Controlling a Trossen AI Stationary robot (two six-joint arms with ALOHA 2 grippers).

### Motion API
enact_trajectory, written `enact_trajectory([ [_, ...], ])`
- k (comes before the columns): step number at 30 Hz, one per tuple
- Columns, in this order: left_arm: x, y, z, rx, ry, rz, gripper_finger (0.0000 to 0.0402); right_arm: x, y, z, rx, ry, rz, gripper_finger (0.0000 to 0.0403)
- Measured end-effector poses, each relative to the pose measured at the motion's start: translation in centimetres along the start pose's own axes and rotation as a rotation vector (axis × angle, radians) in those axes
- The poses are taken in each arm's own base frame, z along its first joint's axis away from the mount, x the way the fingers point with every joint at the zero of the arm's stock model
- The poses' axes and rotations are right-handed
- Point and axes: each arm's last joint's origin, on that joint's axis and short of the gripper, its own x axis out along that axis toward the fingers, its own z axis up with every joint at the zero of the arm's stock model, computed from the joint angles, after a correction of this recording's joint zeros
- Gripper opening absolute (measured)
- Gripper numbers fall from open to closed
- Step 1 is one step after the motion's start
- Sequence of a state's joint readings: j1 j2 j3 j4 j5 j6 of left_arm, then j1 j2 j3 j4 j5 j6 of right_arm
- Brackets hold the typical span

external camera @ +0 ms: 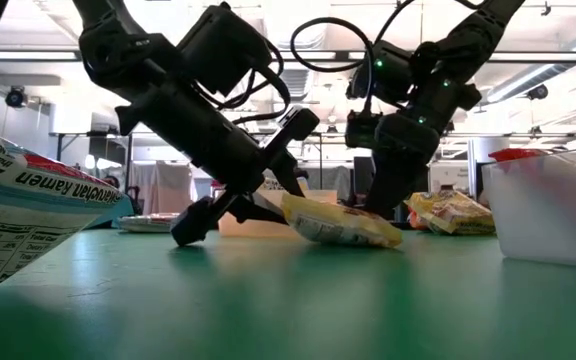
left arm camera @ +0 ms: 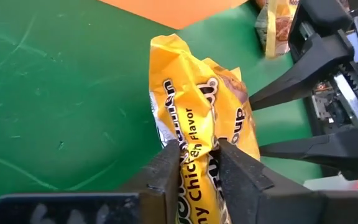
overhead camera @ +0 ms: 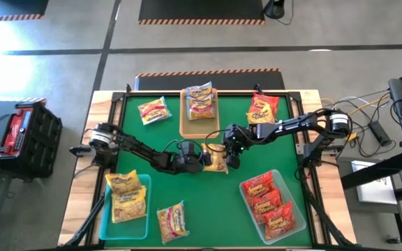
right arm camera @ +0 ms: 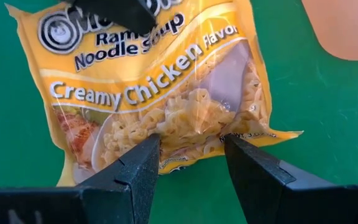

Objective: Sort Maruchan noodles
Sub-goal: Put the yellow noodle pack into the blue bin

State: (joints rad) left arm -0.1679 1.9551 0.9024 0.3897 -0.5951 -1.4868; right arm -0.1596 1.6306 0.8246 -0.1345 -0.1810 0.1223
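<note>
High view first: both arms meet at the middle of the green surface [overhead camera: 208, 202] over one yellow Creamy Chicken packet [overhead camera: 217, 159], which lies just at 6 o'clock of the tan tray [overhead camera: 184, 118]. The left claw [overhead camera: 202, 162] comes at it from 9 o'clock and the right claw [overhead camera: 232, 155] from 3 o'clock, so the packet sits directly between them, touching both.

From the left wrist view, the left claw [left arm camera: 199, 163] has its fingers pinched narrow on the near end of the packet [left arm camera: 197, 124], the wrapper crumpled between them; the packet's long axis runs crosswise to the line between the two claws. From the right wrist view, the right claw [right arm camera: 191, 163] stands partly open, its fingers set astride the packet's [right arm camera: 160, 93] printed lower edge with wrapper showing between them; I judge it is holding. The low view shows the packet [external camera: 340, 222] raised at the left claw's end and resting on the surface at the far end.

Other yellow packets lie in the teal tray [overhead camera: 102, 224] at 7 o'clock, red ones in the clear tray [overhead camera: 243, 202] at 5 o'clock. Judging by colour, the coming move belongs to the left arm: lift and carry toward 7 o'clock, once the right claw clears away.
</note>
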Motion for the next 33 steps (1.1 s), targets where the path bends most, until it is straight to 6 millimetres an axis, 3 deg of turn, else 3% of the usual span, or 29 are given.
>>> enact_trajectory([
  [7,-0.5,-0.6,0.3,-0.017,0.014,-0.023,0.0063,-1.4,0.2,0.3,-0.038,-0.010,0.004,0.0176],
  [22,-1.3,-1.2,1.2,0.043,0.067,-0.048,0.0040,-8.5,0.7,0.5,-0.032,-0.093,0.043,0.0176],
  [27,-2.0,-2.2,2.3,0.132,0.120,-0.090,0.0039,-9.4,0.9,0.1,-0.034,-0.105,0.047,0.0176],
  [33,-3.9,-3.5,4.2,0.246,0.205,-0.157,0.0039,-9.1,0.7,-0.7,-0.024,-0.058,0.043,0.0176],
])
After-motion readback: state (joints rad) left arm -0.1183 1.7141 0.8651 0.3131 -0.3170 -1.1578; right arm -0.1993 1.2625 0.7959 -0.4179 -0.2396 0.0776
